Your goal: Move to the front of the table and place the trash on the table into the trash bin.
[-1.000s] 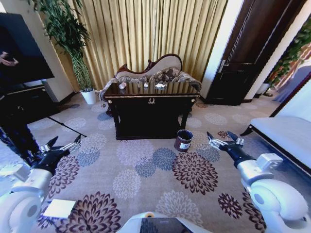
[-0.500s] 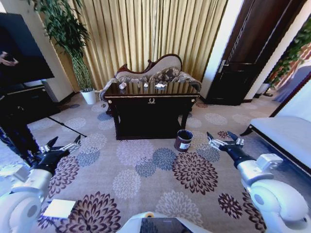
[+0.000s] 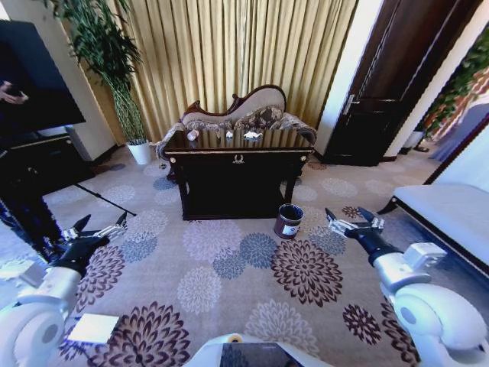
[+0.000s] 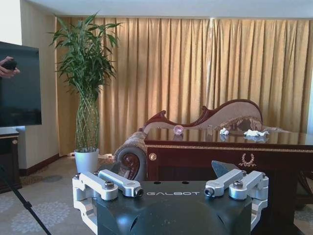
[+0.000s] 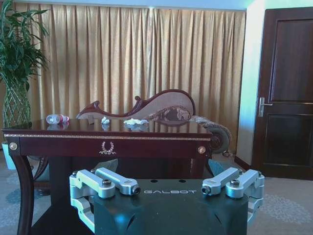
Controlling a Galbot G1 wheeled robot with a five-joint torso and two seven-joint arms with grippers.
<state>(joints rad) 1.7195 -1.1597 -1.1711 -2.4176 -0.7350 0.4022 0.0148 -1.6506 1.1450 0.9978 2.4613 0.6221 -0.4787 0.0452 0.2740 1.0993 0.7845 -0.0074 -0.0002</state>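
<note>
The dark glossy table [image 3: 238, 157] stands ahead across the carpet, with a gold emblem on its front. On its top lies the trash: a clear bottle [image 3: 192, 134] at the left, a tiny wrapper [image 3: 228, 134] and a white paper wad [image 3: 252, 135]. The small dark trash bin [image 3: 289, 220] sits on the floor by the table's front right leg. My left gripper [image 3: 102, 223] hangs open and empty at the lower left, far from the table. My right gripper [image 3: 348, 215] is open too, a little right of the bin. The wrist views show the bottle [image 5: 57, 119] and a paper wad [image 4: 255, 132] at tabletop height.
A patterned sofa [image 3: 252, 115] stands behind the table before gold curtains. A tall plant in a white pot [image 3: 139, 151] is at the back left, beside a dark TV stand [image 3: 38, 164] and a tripod leg [image 3: 103, 200]. A white bench [image 3: 451, 214] lines the right; flowered carpet lies between.
</note>
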